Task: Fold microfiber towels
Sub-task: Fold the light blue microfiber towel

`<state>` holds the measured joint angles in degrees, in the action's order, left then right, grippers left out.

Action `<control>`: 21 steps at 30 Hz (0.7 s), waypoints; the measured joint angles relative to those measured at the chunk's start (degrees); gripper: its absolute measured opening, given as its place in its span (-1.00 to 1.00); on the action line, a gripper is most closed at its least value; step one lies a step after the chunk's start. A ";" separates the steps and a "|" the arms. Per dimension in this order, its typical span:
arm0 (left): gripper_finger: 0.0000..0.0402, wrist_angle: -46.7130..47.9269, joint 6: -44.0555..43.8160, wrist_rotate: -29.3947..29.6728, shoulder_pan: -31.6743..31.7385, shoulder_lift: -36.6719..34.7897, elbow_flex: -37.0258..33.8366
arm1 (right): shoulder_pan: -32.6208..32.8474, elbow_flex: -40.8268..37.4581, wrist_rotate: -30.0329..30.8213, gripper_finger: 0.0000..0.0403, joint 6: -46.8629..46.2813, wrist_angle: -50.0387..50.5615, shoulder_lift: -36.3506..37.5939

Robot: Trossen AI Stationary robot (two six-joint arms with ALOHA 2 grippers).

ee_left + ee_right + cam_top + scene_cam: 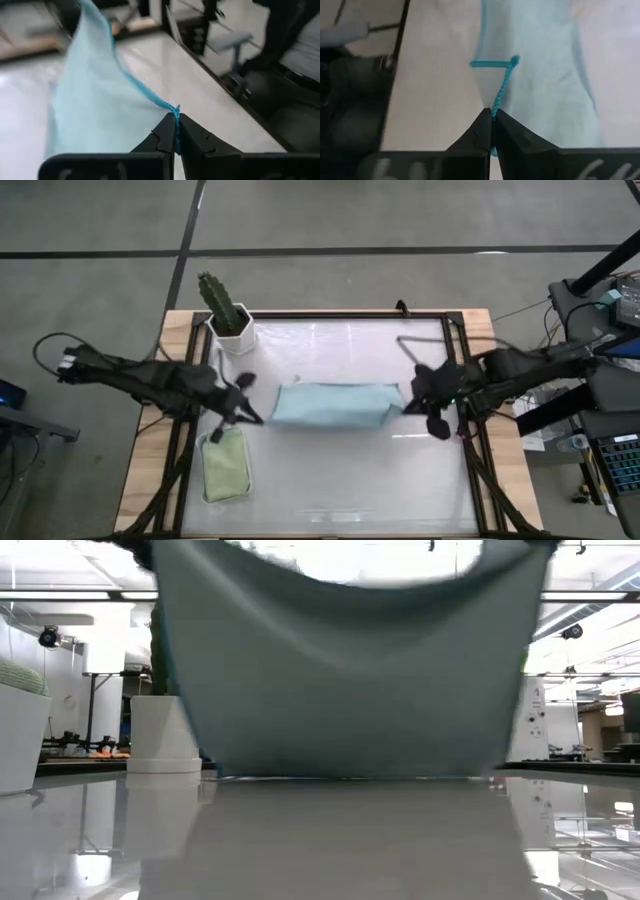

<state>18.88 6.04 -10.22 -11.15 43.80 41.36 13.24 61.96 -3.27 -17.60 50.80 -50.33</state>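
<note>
A pale blue microfiber towel [335,403] hangs over the middle of the table between my two grippers. My left gripper [262,418] is shut on its left end and my right gripper [405,406] on its right end. In the low view the towel [340,680] hangs as a broad sheet. Its top edge sags between the two holds, and its lower edge [350,776] is at the table top; whether it touches, I cannot tell. A sage green towel [227,465] lies folded in the white tray [206,442] at the near left. My left gripper pinches the towel's stitched blue edge [176,111] between its two shut fingers [159,137], coming from the table's left and slanting down. The cloth runs away from the fingers and hangs below them. My right gripper pinches the stitched blue edge [496,107] just short of a corner [514,61], which stands out past the fingertips. It comes from the table's right, slanting down. The cloth hangs below the hold.
A cactus in a white pot [228,320] stands at the far left corner. A dark frame [470,450] runs along the table's left, right and far sides. The glossy white table top [340,480] lies bare in front of the towel.
</note>
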 joint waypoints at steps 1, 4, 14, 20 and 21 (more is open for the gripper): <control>-1.00 -1.12 -1.74 -0.03 -1.26 1.28 -1.29 | 0.57 -2.22 -1.11 -0.96 -2.03 -1.03 -0.02; -1.00 -6.44 -6.82 -0.03 -5.01 6.34 -4.75 | 2.74 -9.28 -3.51 -0.96 -8.53 -4.62 -0.61; -1.00 -21.71 -24.66 -0.22 -11.42 24.84 -7.14 | 7.01 -27.08 -20.53 -0.85 -23.52 -27.86 -5.14; -0.83 -21.32 -28.96 -1.52 -11.35 31.68 -6.06 | 6.99 -28.69 -22.67 -0.54 -26.76 -27.91 -6.91; -0.77 -21.43 -29.64 -1.61 -11.23 32.05 -5.86 | 6.92 -28.63 -22.65 -0.48 -26.31 -27.98 -6.91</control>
<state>-2.55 -23.60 -11.83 -22.38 75.85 35.50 20.16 33.34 -25.92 -43.91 22.82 -57.23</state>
